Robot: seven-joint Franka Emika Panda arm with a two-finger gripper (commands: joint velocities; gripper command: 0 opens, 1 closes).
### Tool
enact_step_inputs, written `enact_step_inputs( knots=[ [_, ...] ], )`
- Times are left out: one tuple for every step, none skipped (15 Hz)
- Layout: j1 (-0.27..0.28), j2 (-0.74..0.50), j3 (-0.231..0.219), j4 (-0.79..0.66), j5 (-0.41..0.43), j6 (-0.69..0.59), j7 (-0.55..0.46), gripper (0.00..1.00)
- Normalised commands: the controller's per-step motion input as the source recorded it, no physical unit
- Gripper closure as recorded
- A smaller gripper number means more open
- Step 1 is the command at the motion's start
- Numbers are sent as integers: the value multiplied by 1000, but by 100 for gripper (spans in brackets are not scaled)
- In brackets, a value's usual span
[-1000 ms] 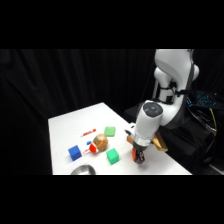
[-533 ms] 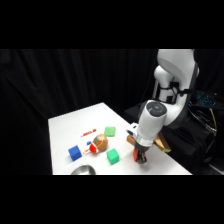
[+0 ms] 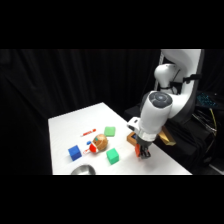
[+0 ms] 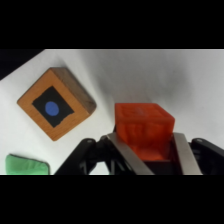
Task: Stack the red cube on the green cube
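My fingers [image 4: 148, 150] flank the red cube [image 4: 144, 130] on its two flat sides, low over the desk [image 4: 150, 75], seemingly gripping it. It looks light, stiff, slightly slick; mid-face hold suits. Green cube [image 3: 112, 156] waits nearby.

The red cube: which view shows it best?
The wrist view: the red cube fills the middle, between the end effector fingers. In the side view the end effector hides it.

Red cube [image 4: 144, 129] orange-red; brown cube [image 4: 56, 103] w/ black square, blue dot.
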Motion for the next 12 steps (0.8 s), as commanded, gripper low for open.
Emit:
enact_step_inputs(
  knots=[
    [-326,-248,209,84,92,-314,-396,73],
    [-320,-187,201,125,112,-267,-416,73],
    [-299,-128,174,162,102,-225,-405,73],
    [-281,-64,146,205,90,-186,-411,73],
    [-272,-17,145,228,134,-160,-443,73],
    [-261,9,142,241,178,-169,-462,73],
    [-241,15,138,240,203,-177,-463,73],
    [-204,-1,127,234,200,-205,-424,73],
    [-173,-20,113,224,191,-223,-385,73],
    [-154,-24,103,223,184,-234,-359,73],
    [-146,-7,97,243,182,-241,-351,73],
    [-138,9,92,254,177,-236,-342,73]
  ],
)
